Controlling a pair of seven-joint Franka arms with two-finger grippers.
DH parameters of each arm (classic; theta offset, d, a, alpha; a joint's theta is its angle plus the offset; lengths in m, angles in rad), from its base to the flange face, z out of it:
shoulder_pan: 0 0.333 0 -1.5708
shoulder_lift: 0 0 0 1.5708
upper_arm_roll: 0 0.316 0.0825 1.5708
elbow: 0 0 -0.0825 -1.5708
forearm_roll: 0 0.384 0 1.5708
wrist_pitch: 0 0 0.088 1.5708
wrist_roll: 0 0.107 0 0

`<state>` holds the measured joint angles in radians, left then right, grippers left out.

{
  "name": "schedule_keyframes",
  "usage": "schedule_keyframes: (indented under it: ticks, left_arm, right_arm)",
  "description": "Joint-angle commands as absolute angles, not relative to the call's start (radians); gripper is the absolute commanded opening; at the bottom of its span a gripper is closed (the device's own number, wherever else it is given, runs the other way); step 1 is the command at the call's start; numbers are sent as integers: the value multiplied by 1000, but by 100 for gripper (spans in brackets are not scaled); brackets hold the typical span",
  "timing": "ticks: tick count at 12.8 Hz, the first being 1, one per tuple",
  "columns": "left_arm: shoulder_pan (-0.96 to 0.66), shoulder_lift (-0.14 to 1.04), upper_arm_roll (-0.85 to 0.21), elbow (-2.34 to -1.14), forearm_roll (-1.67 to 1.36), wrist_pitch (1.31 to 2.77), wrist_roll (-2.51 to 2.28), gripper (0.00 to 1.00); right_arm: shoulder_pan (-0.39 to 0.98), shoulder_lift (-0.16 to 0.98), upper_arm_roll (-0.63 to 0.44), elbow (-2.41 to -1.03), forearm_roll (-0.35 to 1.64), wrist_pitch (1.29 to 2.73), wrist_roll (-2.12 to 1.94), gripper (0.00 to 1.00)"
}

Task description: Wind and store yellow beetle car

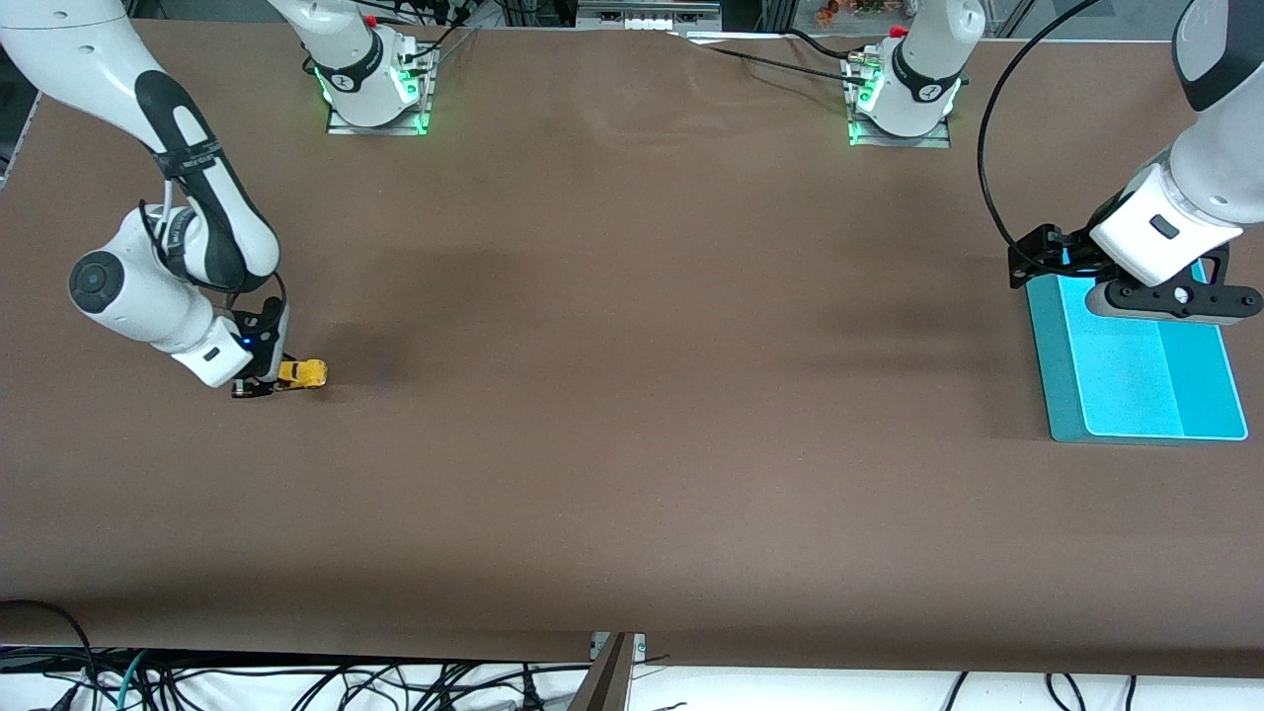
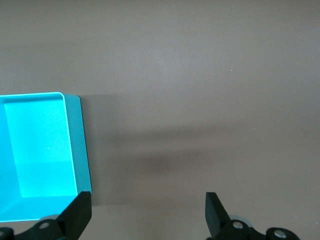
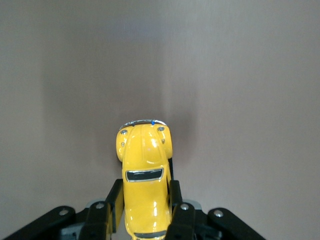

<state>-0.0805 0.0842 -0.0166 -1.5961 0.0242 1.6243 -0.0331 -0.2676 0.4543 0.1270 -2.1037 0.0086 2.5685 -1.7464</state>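
Note:
The yellow beetle car [image 1: 302, 373] sits on the brown table near the right arm's end. My right gripper [image 1: 269, 381] is low at the table and shut on the car's sides. In the right wrist view the car [image 3: 145, 170] lies between the two black fingers [image 3: 114, 202], its front end sticking out past them. My left gripper [image 1: 1175, 296] hangs open and empty over the edge of the turquoise tray [image 1: 1062, 395] that is nearest the bases, at the left arm's end. The left wrist view shows its open fingers [image 2: 80, 212] and the tray's corner [image 2: 75, 145].
Cables hang below the table's front edge [image 1: 296, 681]. The two arm bases [image 1: 375, 89] stand along the edge farthest from the front camera. A black cable [image 1: 987, 148] loops above the table by the left arm.

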Motion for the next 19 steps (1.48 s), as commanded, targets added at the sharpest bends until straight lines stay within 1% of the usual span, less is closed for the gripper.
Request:
schedule_keyframes:
  ticks: [1, 3, 4, 5, 6, 7, 8, 9, 10, 13, 15, 17, 19]
  left_arm:
    - [-81, 97, -18, -1566, 38, 1608, -44, 100]
    - [-81, 97, -18, -1566, 38, 1608, -46, 100]
    - [-81, 97, -18, -1566, 38, 1608, -46, 100]
    - [-81, 97, -18, -1566, 38, 1608, -46, 100]
    - [-81, 97, -18, -1566, 38, 1608, -46, 100]
    - [-81, 97, -18, -1566, 38, 1608, -46, 100]
    - [-81, 97, -18, -1566, 38, 1608, -46, 100]
    - [-81, 97, -18, -1566, 38, 1608, -45, 100]
    - [-81, 97, -18, -1566, 38, 1608, -44, 100]
    - [-81, 97, -18, -1566, 38, 1608, -44, 100]
    - [-81, 97, -18, -1566, 38, 1608, -46, 100]
    - [-83, 97, -18, -1566, 38, 1608, -46, 100]
    - [-81, 97, -18, -1566, 38, 1608, -46, 100]
  right_arm:
    - [-327, 534, 133, -2082, 11, 2574, -1819, 20]
    - [-330, 535, 133, -2074, 12, 2571, -1815, 21]
    - [-330, 537, 133, -2063, 15, 2557, -1809, 27]
    - [-330, 537, 138, -2051, 17, 2540, -1807, 30]
    - [-330, 537, 150, -2042, 17, 2528, -1793, 38]
    - [-330, 537, 153, -2034, 17, 2513, -1780, 51]
    - [-330, 535, 163, -2023, 17, 2494, -1778, 61]
    - [-330, 534, 176, -2011, 23, 2482, -1776, 76]
    - [-328, 531, 184, -1994, 26, 2458, -1769, 100]
    - [-327, 520, 235, -1909, 25, 2324, -1718, 100]
    - [-327, 496, 250, -1858, 21, 2235, -1678, 100]
    - [-325, 436, 250, -1815, 21, 2125, -1623, 100]
    - [-322, 352, 250, -1780, 11, 2004, -1553, 100]
